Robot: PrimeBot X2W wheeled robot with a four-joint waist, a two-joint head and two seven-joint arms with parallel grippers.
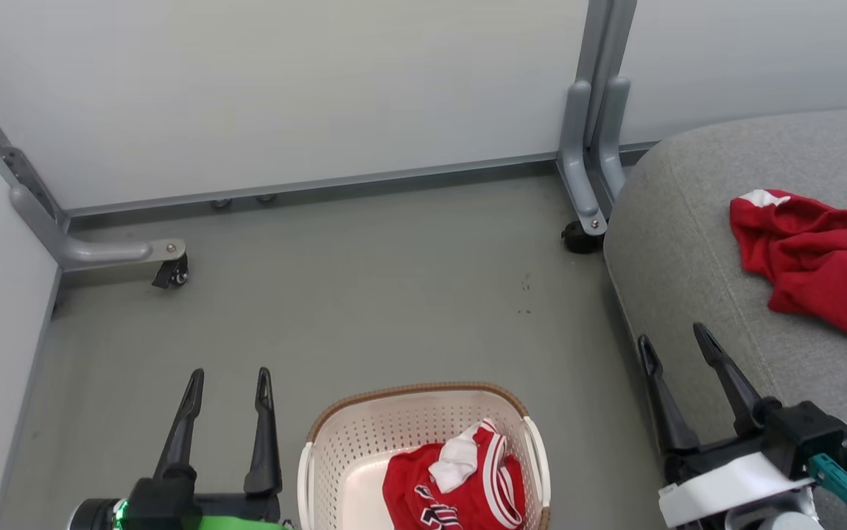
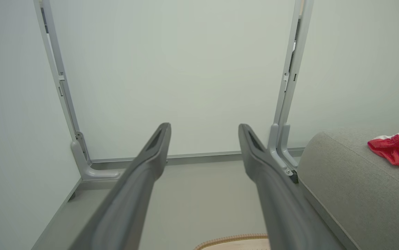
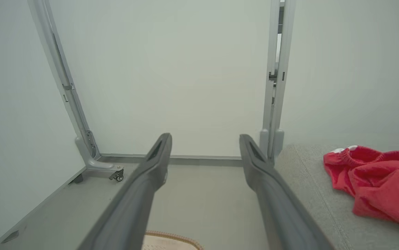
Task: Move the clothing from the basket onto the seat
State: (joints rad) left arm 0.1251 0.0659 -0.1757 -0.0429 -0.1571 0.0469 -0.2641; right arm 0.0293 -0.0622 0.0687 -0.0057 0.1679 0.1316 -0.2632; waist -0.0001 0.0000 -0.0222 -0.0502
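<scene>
1 red jersey with white stripe trim and dark lettering lies crumpled inside the basket, at the bottom centre of the head view and toward the basket's right wall. The basket stands on the grey floor.

1 red garment with white trim lies on the grey seat at the right edge of the frame, well apart from the basket.

Left gripper: lower left of the frame, just left of the basket. Its 2 fingers point up the frame and stand apart, with nothing between them.

Right gripper: lower right of the frame, at the seat's left edge. Its 2 fingers are spread and hold nothing.

Both wrist views show the fingers parted, with a strip of the basket's brown rim at the bottom edge. White partition panels in a grey frame occupy the upper frame.
</scene>
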